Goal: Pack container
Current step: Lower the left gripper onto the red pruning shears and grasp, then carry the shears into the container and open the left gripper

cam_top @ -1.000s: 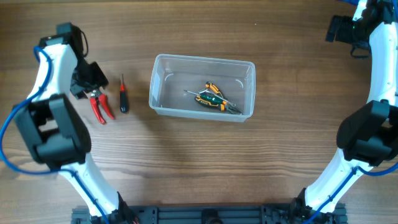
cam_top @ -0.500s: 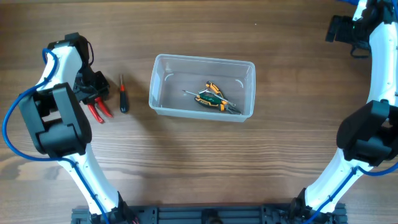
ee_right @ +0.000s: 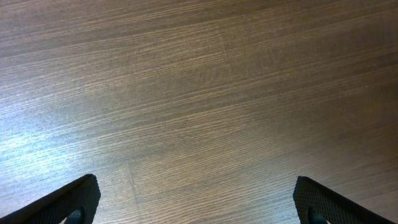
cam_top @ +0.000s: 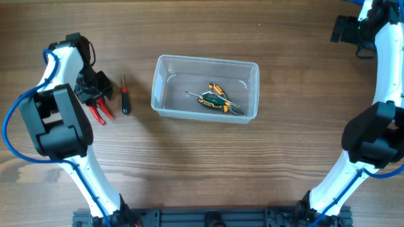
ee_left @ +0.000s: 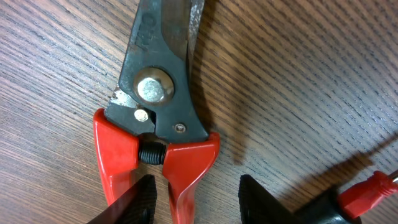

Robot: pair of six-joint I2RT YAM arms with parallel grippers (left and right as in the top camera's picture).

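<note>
Clear plastic marks the middle of the overhead view: the container (cam_top: 208, 60) is set on the wooden table (cam_top: 202, 164), with orange-and-green hand tools (cam_top: 216, 98) lying inside. To its left, a red-and-black screwdriver (cam_top: 125, 96) is laid just beside red-handled cutters (cam_top: 103, 112), over which the left gripper (cam_top: 95, 89) is positioned. The right gripper (cam_top: 346, 28) is held well apart, at the far corner. In the left wrist view, its fingers (ee_left: 134, 202) are spread, with one red handle framed between them, ungripped. In the right wrist view, the fingers (ee_right: 68, 199) are parted wide above bare wood.
</note>
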